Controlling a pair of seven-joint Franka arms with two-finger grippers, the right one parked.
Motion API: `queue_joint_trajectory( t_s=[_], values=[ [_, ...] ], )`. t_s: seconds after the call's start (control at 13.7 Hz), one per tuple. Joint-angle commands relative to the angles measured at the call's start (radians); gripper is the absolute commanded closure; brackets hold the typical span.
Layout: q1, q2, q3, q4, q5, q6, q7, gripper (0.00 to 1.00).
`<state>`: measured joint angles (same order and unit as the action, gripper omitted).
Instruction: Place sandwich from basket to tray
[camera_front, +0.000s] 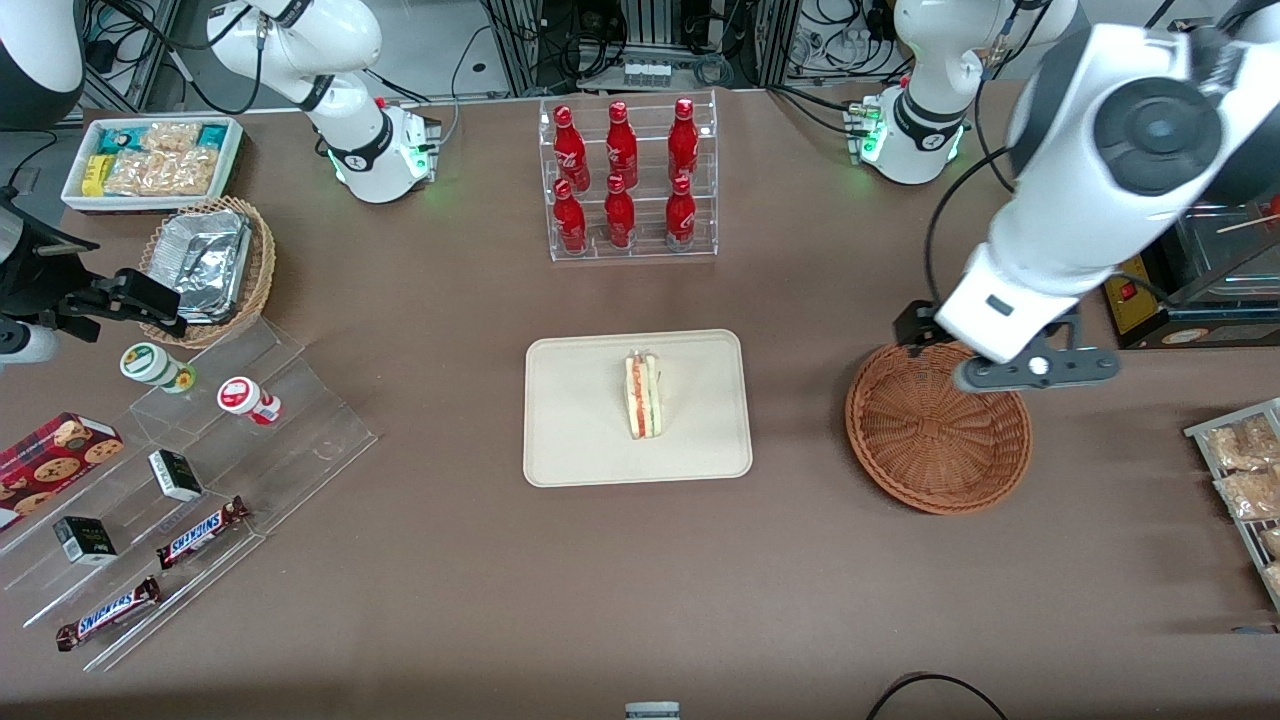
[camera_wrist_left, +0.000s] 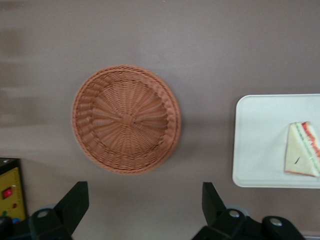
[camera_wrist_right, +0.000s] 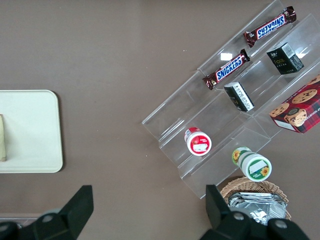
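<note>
sandwich: small triangular wedge of white bread with red-orange and green filling (camera_front: 643, 395), lying on the tray near its middle, filling edge showing; also seen in the left wrist view (camera_wrist_left: 303, 156)
tray: flat cream-beige rectangular tray with rounded corners (camera_front: 580, 440), at table centre, nearer the front camera than the bottle rack; well apart from the basket
basket: round reddish-brown woven wicker bowl (camera_front: 925, 455), toward the working arm's end of the table; nothing in it, per the left wrist view (camera_wrist_left: 126, 119)
gripper: left arm's black two-finger gripper (camera_wrist_left: 145, 205), up above the table at the basket's rim, on the side farther from the front camera
fingers: black fingers (camera_wrist_left: 74, 201) spread wide, nothing between them
bottle rack: clear acrylic rack of red bottles (camera_front: 628, 180), farther from the front camera than the tray
table: brown table top (camera_front: 640, 590), bare between tray and basket
</note>
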<state>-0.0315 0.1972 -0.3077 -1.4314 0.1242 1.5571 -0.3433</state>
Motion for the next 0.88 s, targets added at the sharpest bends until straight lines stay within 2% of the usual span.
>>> queue_joint_trajectory(
  t_s=[0.0, 0.36, 0.58, 0.8],
  values=[
    [0.002, -0.070, 0.077, -0.035, -0.060, -0.029, 0.128, 0.00],
    [-0.080, -0.125, 0.261, -0.049, -0.078, -0.069, 0.253, 0.00],
    [-0.071, -0.195, 0.309, -0.139, -0.101, -0.051, 0.342, 0.00],
    [-0.054, -0.205, 0.309, -0.142, -0.101, -0.045, 0.342, 0.00]
  ],
)
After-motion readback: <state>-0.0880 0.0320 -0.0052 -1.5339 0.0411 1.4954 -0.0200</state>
